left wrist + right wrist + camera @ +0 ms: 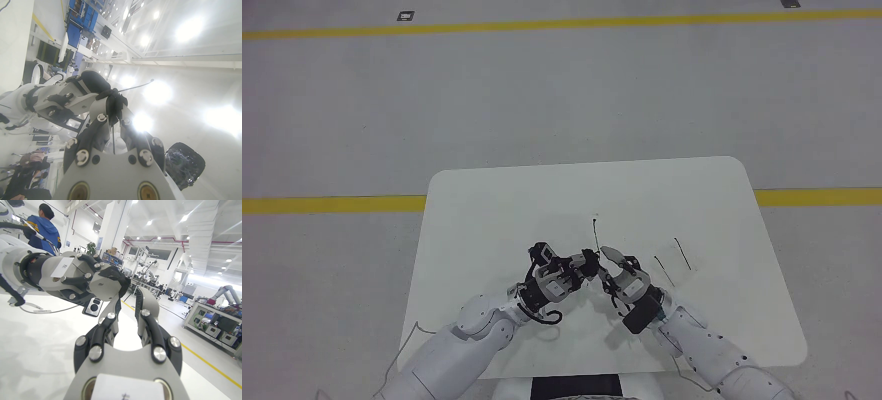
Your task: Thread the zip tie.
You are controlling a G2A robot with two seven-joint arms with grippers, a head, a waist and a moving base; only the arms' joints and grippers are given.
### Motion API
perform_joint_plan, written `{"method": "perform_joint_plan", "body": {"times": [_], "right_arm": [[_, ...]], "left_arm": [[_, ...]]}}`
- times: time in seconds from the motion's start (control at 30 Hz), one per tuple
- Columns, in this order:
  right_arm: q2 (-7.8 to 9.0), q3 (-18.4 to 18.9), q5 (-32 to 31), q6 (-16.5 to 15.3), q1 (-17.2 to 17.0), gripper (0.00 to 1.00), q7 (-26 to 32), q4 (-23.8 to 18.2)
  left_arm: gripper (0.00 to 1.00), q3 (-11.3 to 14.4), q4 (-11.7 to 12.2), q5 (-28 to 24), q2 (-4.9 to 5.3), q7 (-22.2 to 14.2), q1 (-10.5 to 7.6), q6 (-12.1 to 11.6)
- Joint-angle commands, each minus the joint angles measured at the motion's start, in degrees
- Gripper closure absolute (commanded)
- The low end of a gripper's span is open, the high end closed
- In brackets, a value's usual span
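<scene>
Top view: left hand (588, 265) upturned

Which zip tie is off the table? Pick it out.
The zip tie clamped in the left end effector, held above the table. A loose zip tie and a second loose one lie flat on it.

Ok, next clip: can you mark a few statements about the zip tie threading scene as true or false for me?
1. The left gripper is shut on a zip tie. True.
2. The right gripper is clamped shut. False: its jaws stand apart.
3. Spare ties lie loose on the table, on the right arm's side. True.
4. The grippers sit at opposite table edges. False: they are close together near the table's middle.
</scene>
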Motion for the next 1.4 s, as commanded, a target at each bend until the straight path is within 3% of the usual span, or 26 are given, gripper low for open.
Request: {"method": "perform_joint_plan", "body": {"times": [0.0, 0.27, 0.37, 1.1, 1.23, 1.37], "right_arm": [[-0.02, 0.03, 0.00, 0.03, 0.06, 0.82, 0.12, -0.03], [-0.13, 0.26, 0.00, -0.07, 0.18, 0.89, 0.52, -0.03], [-0.16, 0.29, 0.00, -0.07, 0.24, 1.00, 0.63, 0.04], [1.62, -2.40, 0.00, 1.43, 0.91, 1.00, 1.93, 1.75], [2.29, -3.71, 0.00, 2.29, 1.52, 1.00, 2.97, 2.19], [3.42, -6.24, 0.00, 5.06, 2.84, 1.00, 4.74, 2.84]], "left_arm": [[1.00, 0.00, 0.00, 0.00, 0.00, 0.00, 0.00, 0.00], [1.00, 0.00, 0.00, 0.00, 0.00, 0.00, 0.00, 0.00], [1.00, 0.00, 0.00, 0.00, 0.00, 0.00, 0.00, 0.00], [1.00, 0.00, 0.00, 0.00, 0.00, 0.00, 0.00, 0.00], [1.00, 0.00, 0.00, 0.00, 0.00, 0.00, 0.00, 0.00], [1.00, 0.00, 0.00, 0.00, 0.00, 0.00, 0.00, 0.00]]}}
